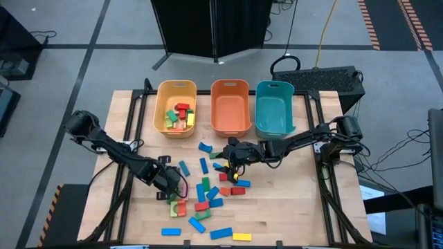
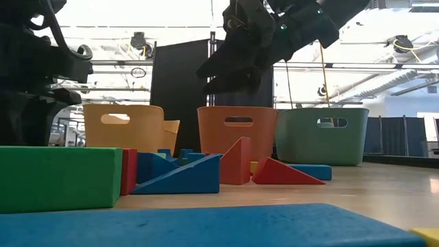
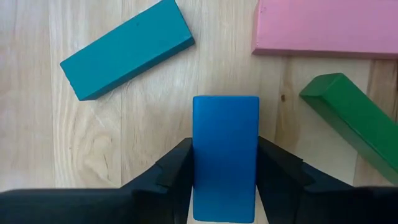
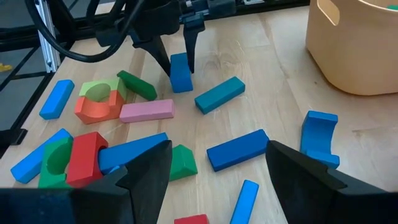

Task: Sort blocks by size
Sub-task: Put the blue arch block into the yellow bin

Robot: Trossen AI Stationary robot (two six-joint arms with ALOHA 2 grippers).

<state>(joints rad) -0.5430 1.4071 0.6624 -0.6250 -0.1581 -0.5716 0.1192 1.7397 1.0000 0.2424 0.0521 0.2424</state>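
Left wrist view puts you right on it: your left pincer (image 3: 225, 177) has a blue block (image 3: 225, 155) standing upright between its fingers (image 3: 177, 171), both pads pressed against the block's sides, so it is gripping that block. Just beyond that blue block lie a teal bar (image 3: 127, 48), a pink bar (image 3: 326, 26) and a green bar (image 3: 354, 121), all apart from it on the pale wooden worktop (image 3: 74, 149).

From the right wrist view you see your right pincer (image 4: 217, 165) spread wide, fingers well apart, holding nothing, hovering over a blue bar (image 4: 237, 149) and a green wedge (image 4: 181, 160).

Overhead, the loose blocks (image 1: 208, 197) are scattered on the worktop on the near side of the orange bin (image 1: 230, 105). To that bin's left sits the yellow bin (image 1: 175, 107), already holding several red, green and yellow blocks (image 1: 180, 116); to its right sits the teal bin (image 1: 274, 108).

Behind the orange bin stands a dark panel (image 1: 208, 28) on a grey floor (image 1: 69, 62), with cables (image 1: 387, 159) trailing beside the worktop. No readable writing or labels anywhere.
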